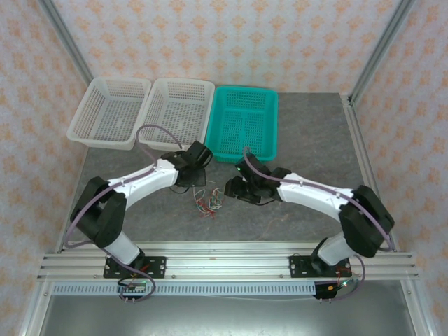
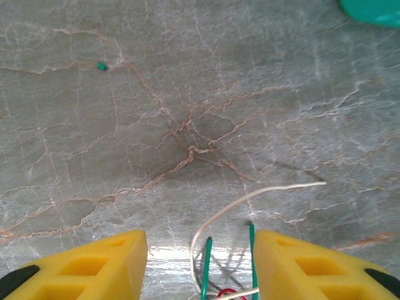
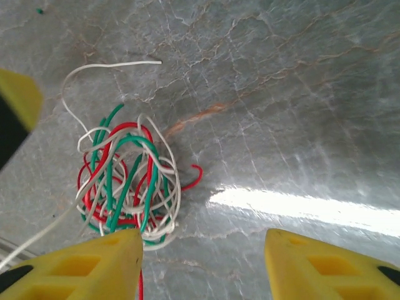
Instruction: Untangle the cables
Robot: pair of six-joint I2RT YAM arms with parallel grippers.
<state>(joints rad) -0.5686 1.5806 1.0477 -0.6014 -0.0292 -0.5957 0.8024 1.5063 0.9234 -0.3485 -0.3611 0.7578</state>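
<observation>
Top external: one tangle of cables (image 1: 208,199) sits mid-frame on the bench (image 1: 315,140), two white baskets (image 1: 110,113) and one teal basket (image 1: 243,124) along the upper edge, bare bench at right; left fingers (image 2: 94,265) apart around loose cable ends, right fingers (image 3: 325,265) apart, gripping nothing.

Left arm (image 1: 140,178): elbow folded out to the left, forearm running inward, wrist bent downward. Left gripper (image 2: 200,265): on its wrist camera I see the two yellow fingers (image 2: 94,265) standing apart, jaws parted.

Right arm (image 1: 318,192): mirrored pose, elbow out to the right, forearm angled inward, wrist tipped down. Right gripper (image 3: 203,265): yellow fingers set wide, jaws parted.

From the top camera I note the two grippers facing each other, near but not touching.
</observation>
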